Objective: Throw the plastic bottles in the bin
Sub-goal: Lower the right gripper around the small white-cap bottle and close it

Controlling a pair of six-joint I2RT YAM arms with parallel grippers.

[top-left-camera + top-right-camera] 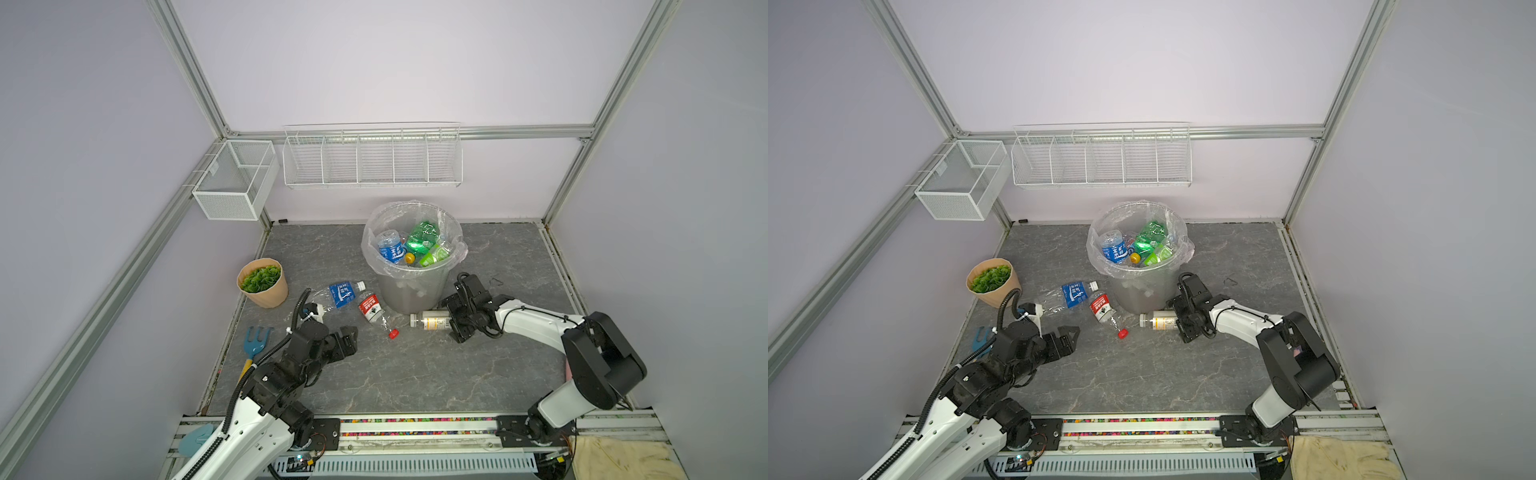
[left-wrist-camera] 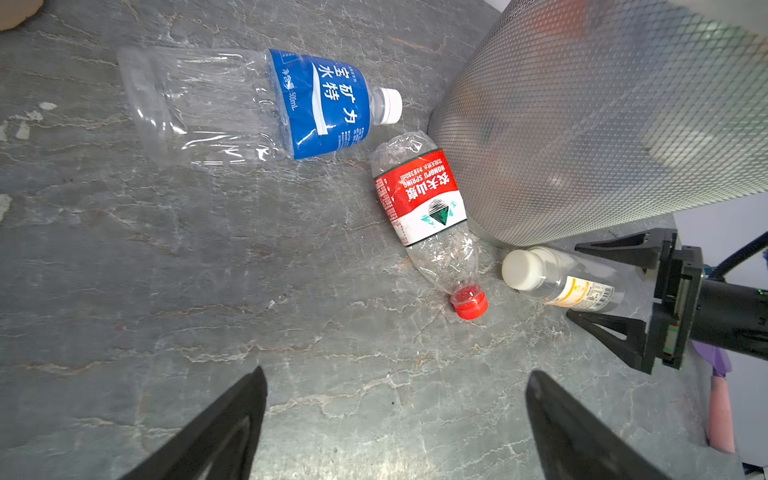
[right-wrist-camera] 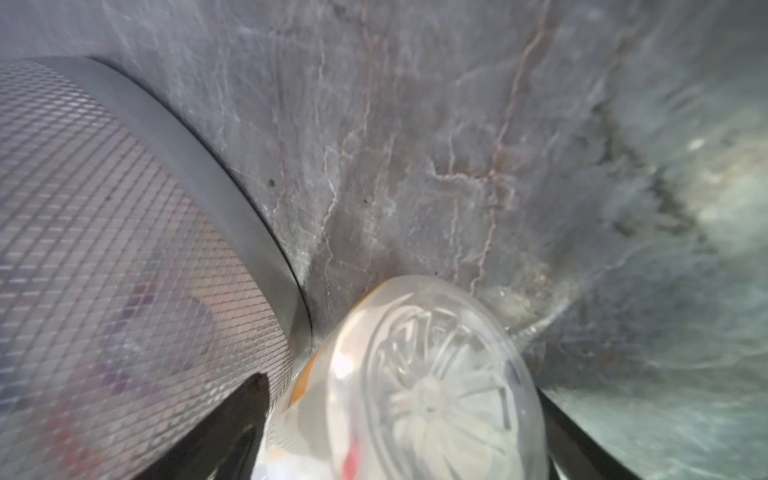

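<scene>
Right claw (image 1: 449,318): jaws wide apart, straddling the base of the white-cap bottle (image 1: 430,321), no squeeze yet
White-cap bottle: flat on the tabletop (image 1: 415,374), mid-frame in both top views, just below the bin (image 1: 415,291)
Left claw (image 2: 397,376): spread wide, empty, lower left
Still out: red-label bottle (image 1: 371,309) and blue-label bottle (image 1: 343,294), left of the bin
Risk: the round, slick bottle could roll or squirt out cap-first as the jaws close, and the finger by the bin might nudge it

This is a robotics lab test cell. Aluminium frame posts (image 1: 187,70) hold plain pale wall panels (image 1: 395,62) around a grey marbled tabletop (image 1: 415,374). The left arm (image 1: 249,436) and right arm (image 1: 536,322) are bolted to a front rail (image 1: 415,441) above a slotted cable duct (image 1: 415,465) (only the bin (image 1: 411,291) and potted plant (image 1: 262,282) look homely).
</scene>
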